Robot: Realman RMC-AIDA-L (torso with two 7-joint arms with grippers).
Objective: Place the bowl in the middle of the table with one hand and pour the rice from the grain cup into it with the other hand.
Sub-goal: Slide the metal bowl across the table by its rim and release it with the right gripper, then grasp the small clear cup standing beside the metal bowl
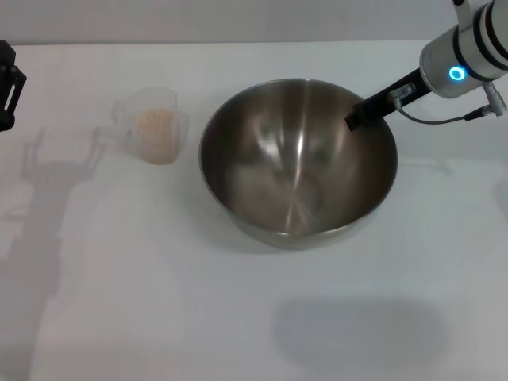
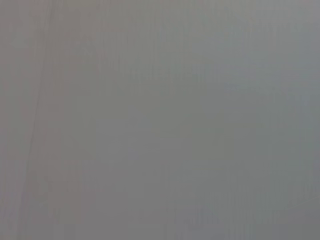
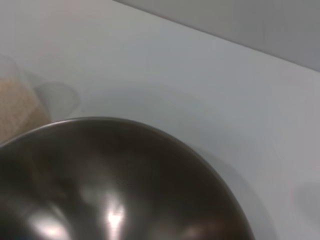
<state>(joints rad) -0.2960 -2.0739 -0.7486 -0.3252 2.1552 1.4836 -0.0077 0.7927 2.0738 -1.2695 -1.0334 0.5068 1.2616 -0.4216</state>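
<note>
The large steel bowl (image 1: 298, 163) stands on the white table (image 1: 254, 317) near its middle, and nothing lies in it. My right gripper (image 1: 359, 117) reaches in from the back right and is shut on the bowl's far right rim. The right wrist view shows the bowl's inside (image 3: 110, 190) from close up. The clear grain cup (image 1: 153, 125) stands upright to the left of the bowl, apart from it, with pale rice (image 1: 156, 127) inside. The cup also shows at the edge of the right wrist view (image 3: 15, 102). My left gripper (image 1: 6, 83) is at the far left edge, well away from the cup.
The left wrist view shows only a plain grey surface. The table's back edge runs behind the bowl and the cup. Bare white tabletop lies in front of the bowl and to both sides of it.
</note>
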